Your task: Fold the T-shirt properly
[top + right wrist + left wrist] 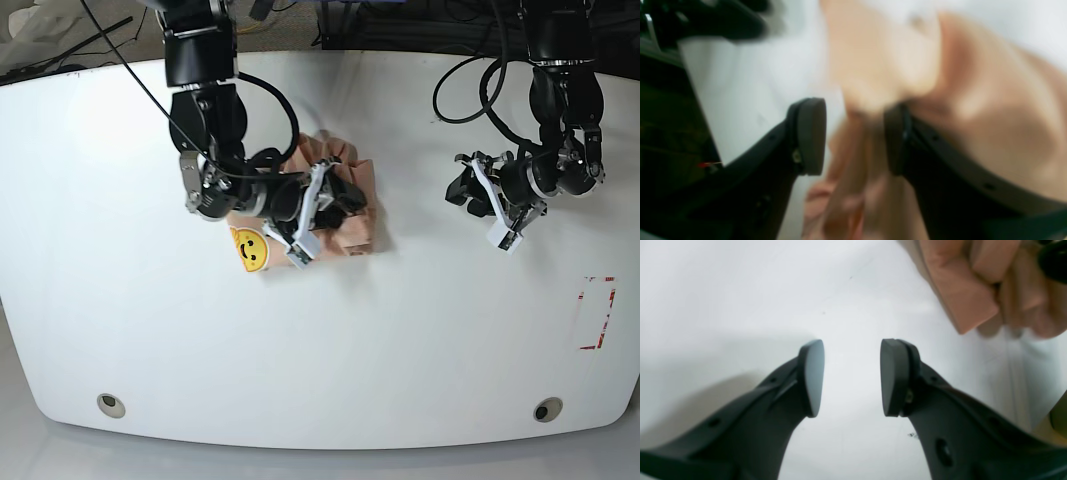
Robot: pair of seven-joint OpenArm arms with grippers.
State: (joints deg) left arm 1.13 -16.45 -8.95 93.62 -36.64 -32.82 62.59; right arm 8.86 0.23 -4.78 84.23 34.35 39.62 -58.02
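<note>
Lying bunched on the white table [420,340], the T-shirt [352,232] sat a little left of centre in the base view, gathered into a thick, creased wad instead of lying flat. Its yellow face print [249,249] showed at the lower left edge of the bundle, turned upward. The right hand [338,196] was on top of the bundle, its arm reaching in from the far edge of the table. In the right wrist view, which was heavily blurred, the two fingers [811,133] of that hand [853,136] stood apart with peach cloth [973,110] bulging over and past one of them and more cloth showing between and below them; whether the cloth was actually pinched could not be told.

The left hand [463,186] hung over bare table well to the right of the shirt in the base view, touching no cloth. The left wrist view showed its hand [852,377] with the dark pads [813,376] parted, with only white table [740,300] visible in the gap. A folded corner of the shirt [970,296] lay in the upper right of that view, well clear of the pads. A red rectangular outline [596,312] was marked on the table near its right edge.
</note>
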